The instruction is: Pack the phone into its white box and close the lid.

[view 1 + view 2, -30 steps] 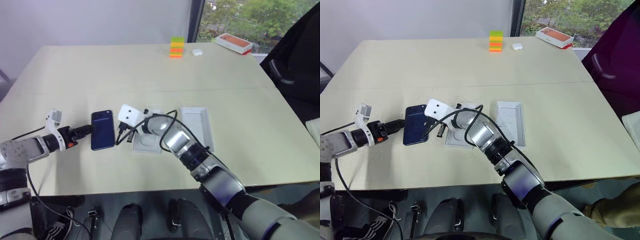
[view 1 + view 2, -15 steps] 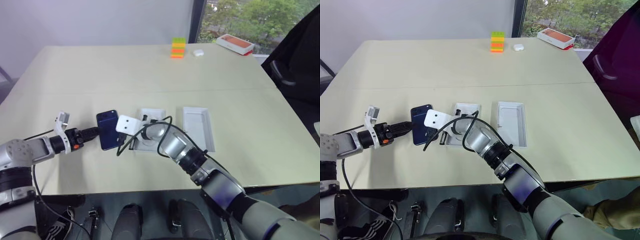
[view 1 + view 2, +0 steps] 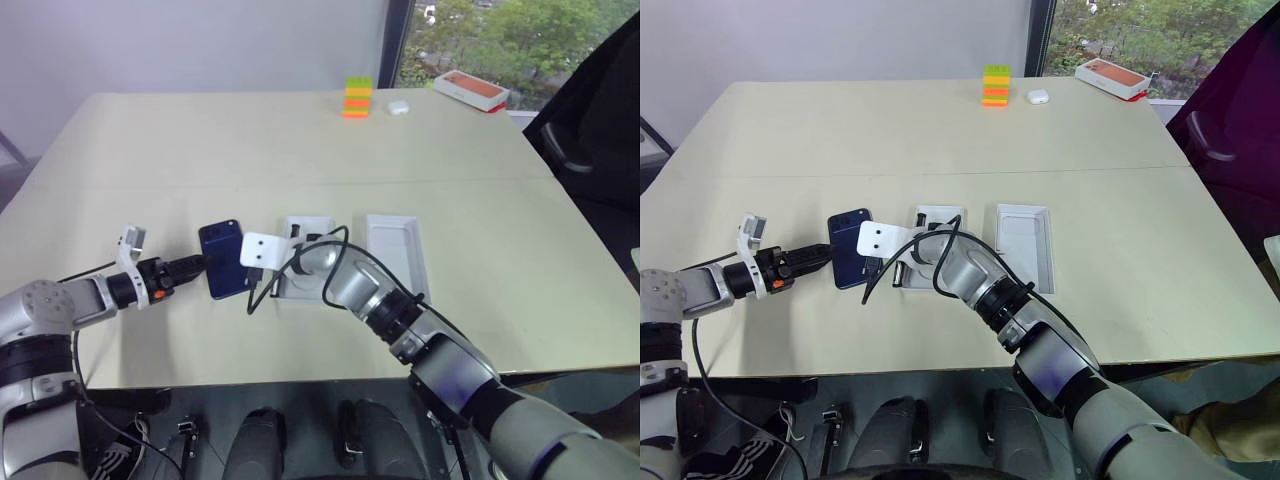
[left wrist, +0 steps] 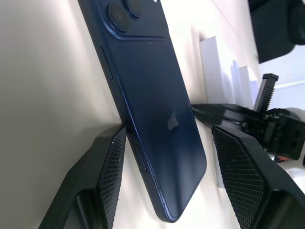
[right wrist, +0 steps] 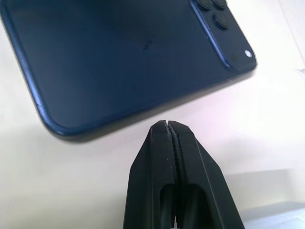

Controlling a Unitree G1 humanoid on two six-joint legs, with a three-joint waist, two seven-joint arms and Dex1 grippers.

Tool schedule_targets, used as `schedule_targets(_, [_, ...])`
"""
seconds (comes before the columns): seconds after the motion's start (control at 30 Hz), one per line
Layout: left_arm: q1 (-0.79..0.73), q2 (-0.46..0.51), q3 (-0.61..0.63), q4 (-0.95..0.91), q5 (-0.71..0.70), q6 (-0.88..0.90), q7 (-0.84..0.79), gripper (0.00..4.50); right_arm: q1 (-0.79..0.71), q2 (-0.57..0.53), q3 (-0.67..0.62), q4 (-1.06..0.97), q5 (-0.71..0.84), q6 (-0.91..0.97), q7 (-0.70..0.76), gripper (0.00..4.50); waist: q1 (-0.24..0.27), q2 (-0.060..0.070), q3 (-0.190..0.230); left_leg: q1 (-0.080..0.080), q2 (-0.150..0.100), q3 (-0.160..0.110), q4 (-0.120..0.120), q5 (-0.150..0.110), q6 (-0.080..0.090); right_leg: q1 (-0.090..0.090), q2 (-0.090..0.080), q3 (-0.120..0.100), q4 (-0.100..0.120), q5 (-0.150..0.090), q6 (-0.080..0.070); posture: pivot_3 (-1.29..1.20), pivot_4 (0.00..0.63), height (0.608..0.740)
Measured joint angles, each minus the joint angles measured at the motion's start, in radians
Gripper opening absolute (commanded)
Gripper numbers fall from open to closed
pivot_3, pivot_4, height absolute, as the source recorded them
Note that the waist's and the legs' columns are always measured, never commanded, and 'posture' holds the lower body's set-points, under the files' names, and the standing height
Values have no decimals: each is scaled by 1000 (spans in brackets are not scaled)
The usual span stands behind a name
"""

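Left wrist view puts the left gripper w/ its two black fingers spread either side of the phone; near finger looks to touch one long edge, far finger stands a bit off the other, so not pinching it. Phone lies back up on the table, camera cluster at the far end, toward the robot's left of centre. Just right of it, right gripper has its fingers pressed tight together, tips down at the tabletop beside the phone's long edge; can't tell if they touch it. Next along, a white tray partly hidden by the right arm, then another white tray lying open, near but apart. Far side of table: a stack of coloured blocks, a small white case, an orange-topped box.
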Motion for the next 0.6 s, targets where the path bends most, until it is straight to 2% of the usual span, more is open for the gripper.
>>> schedule_targets(0.17, [0, -34, 32, 0, -5, 40, 19, 3031, 28, -13, -5, -34, -4, 14, 19, 57, -3, 0, 0, 11, -1, -1, -1, -1, 1, 9, -4, 0, -1, -2, 2, 0, 150, 740])
schedule_targets(0.6, [-2, -104, 147, 2, -24, 122, 75, 3031, 37, -18, -14, -51, -20, 23, 31, 57, -3, 0, 0, 10, -1, -3, -1, -1, 1, 9, -5, 0, -1, -2, 3, 0, 150, 740])
